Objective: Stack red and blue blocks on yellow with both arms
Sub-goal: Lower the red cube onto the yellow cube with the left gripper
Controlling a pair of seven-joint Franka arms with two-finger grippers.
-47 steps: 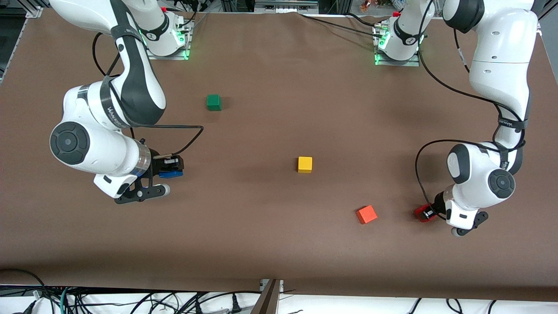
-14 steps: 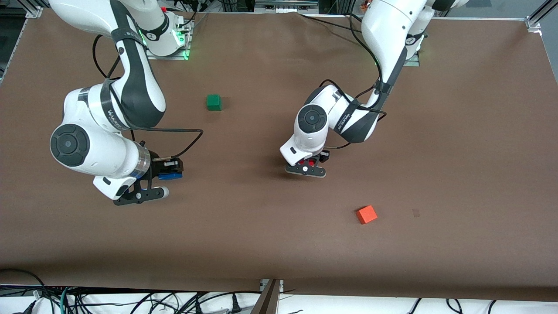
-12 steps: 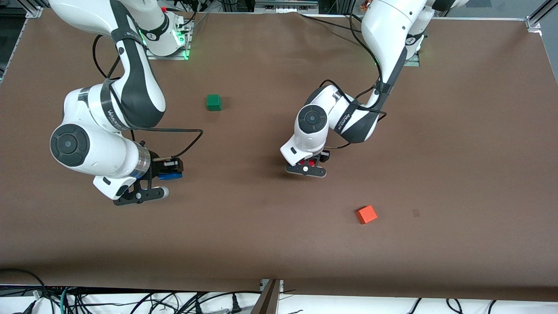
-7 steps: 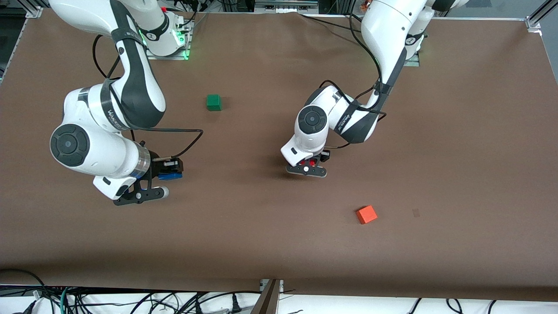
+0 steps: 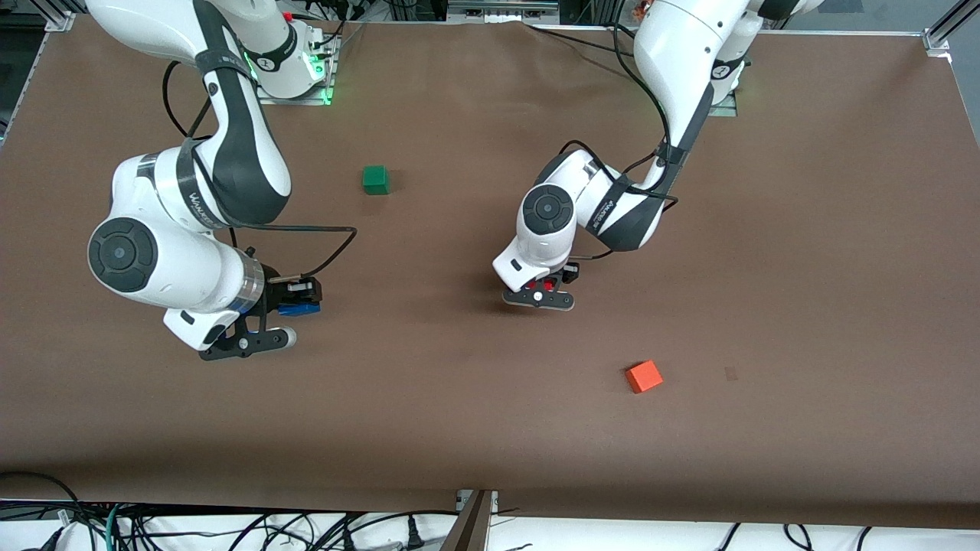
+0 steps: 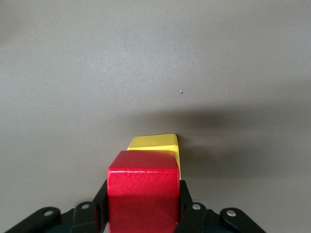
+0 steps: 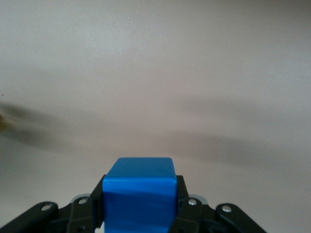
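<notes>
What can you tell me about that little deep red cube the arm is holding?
The small deep red cube is plain, with glossy smooth faces and slightly worn pale edges. It sits upright, clamped between the black fingers of the left gripper on two opposite sides. It is over the bright yellow cube, which peeks out past its top edge; whether the two touch cannot be told. In the front view only red slivers show.

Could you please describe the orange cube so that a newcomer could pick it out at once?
Start at the left hand, which holds the red cube over the table's middle. From there, look nearer the front camera and toward the left arm's end: the orange cube lies alone, turned askew, lighter than the red one.
</notes>
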